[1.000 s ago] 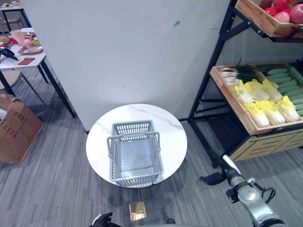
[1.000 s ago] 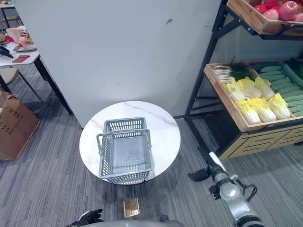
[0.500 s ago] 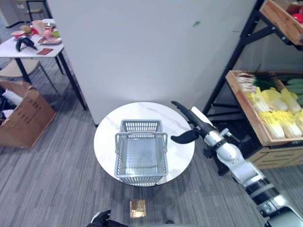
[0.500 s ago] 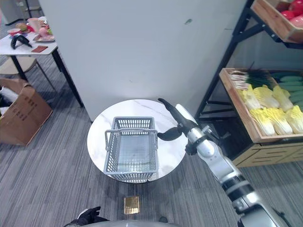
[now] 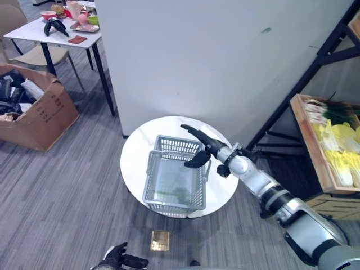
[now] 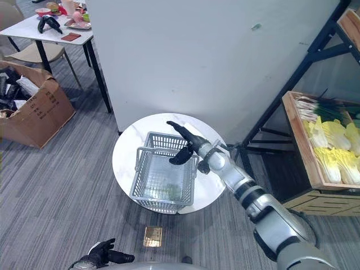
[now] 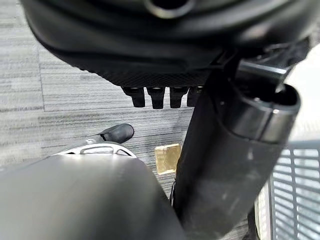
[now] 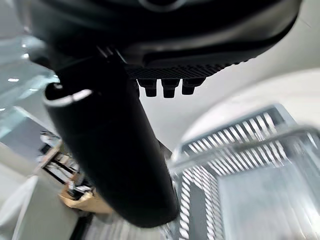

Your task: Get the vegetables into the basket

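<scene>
I hold the right hand [image 5: 198,147], fingers spread and empty, above the basket [image 5: 175,185] mid-frame on the worktop [image 5: 135,163]. Vegetables [image 5: 337,143] sit on the shelf at right; I judge the basket handle comes next.

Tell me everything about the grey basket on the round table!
The basket is grey plastic with slotted, see-through sides and one thin handle standing up over its open top. It sits upright on the round white table. Nothing clear shows inside it. The right hand reaches over its far rim with straight fingers.
</scene>
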Available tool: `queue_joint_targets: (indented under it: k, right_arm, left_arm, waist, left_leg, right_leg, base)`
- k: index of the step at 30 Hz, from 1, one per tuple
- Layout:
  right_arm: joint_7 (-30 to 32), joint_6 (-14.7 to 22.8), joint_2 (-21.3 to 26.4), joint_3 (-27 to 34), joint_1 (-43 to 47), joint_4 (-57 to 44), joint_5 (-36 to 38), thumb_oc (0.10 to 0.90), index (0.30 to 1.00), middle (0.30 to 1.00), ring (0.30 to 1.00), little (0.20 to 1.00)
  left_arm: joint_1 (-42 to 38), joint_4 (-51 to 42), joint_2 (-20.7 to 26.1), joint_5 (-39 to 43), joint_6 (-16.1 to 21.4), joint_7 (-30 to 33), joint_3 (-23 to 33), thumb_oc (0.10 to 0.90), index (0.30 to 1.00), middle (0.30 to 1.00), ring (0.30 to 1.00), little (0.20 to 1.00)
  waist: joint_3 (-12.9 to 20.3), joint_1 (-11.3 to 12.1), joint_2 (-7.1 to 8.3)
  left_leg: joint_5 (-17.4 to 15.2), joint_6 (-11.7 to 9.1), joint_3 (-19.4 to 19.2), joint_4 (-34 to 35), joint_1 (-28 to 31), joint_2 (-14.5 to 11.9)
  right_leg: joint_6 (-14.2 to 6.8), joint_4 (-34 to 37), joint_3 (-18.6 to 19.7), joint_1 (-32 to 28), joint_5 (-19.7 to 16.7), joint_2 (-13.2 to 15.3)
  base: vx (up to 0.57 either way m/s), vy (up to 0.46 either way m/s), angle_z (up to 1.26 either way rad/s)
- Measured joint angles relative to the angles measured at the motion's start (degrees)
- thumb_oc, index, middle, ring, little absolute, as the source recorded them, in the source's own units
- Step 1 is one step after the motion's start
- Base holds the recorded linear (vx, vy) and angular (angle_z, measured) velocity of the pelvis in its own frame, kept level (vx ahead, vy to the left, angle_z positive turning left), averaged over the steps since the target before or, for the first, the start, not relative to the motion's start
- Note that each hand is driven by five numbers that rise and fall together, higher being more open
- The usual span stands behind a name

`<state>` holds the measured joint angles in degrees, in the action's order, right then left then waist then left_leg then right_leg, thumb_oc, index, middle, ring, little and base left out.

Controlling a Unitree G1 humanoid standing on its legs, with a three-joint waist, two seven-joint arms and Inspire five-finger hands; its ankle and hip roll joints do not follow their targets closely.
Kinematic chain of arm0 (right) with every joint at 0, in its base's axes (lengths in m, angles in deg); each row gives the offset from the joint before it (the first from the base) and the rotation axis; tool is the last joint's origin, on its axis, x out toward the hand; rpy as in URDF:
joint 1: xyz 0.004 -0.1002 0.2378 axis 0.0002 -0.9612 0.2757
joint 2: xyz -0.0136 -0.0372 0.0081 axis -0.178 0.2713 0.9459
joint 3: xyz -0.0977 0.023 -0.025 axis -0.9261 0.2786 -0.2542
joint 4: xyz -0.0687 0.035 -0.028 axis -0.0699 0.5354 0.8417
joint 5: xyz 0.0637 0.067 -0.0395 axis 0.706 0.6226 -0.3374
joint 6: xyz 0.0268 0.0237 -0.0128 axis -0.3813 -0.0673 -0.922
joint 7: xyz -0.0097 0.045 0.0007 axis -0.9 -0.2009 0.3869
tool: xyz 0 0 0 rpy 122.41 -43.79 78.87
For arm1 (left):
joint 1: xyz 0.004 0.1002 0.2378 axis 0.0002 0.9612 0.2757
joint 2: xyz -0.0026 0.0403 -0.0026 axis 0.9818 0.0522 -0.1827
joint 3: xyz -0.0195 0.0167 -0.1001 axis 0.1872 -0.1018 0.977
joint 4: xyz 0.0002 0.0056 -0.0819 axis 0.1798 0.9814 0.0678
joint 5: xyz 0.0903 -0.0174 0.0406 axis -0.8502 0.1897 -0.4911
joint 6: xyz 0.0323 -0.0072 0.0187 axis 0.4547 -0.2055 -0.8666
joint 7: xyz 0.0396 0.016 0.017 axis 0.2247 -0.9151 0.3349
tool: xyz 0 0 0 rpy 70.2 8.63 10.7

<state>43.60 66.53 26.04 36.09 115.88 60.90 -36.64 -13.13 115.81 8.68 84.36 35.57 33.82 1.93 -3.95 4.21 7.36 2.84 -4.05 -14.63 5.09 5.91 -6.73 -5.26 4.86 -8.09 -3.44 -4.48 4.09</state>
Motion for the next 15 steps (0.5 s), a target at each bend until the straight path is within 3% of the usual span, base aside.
queue_joint_targets:
  k: [3,15]
  right_arm:
    - [-0.9,-1.1,-1.0,-2.4,0.7,4.8,0.4,0.9,1.0,1.0,1.0,1.0]
    - [-0.7,-1.6,-5.9,-2.3,7.6,20.9,-2.0,0.9,1.0,1.0,1.0,1.0]
  left_arm:
    - [-0.3,0.0,0.0,0.4,0.1,0.0,0.0,0.9,1.0,1.0,1.0,1.0]
    - [-0.6,-0.1,-0.5,2.6,0.4,-0.6,-0.1,0.9,1.0,1.0,1.0,1.0]
  waist:
    - [-0.1,1.1,-0.09]
    - [-1.4,1.9,-1.66]
  left_leg:
    - [0.0,0.0,0.1,0.0,-0.1,0.1]
    - [0.1,0.0,1.3,-0.1,-0.7,0.0]
  right_leg:
    - [0.0,0.0,-0.2,0.1,0.1,0.1]
    - [-0.3,0.0,-1.2,-0.1,0.6,0.2]
  base:
    - [0.0,0.008,0.05]
    - [-0.02,-0.002,0.04]
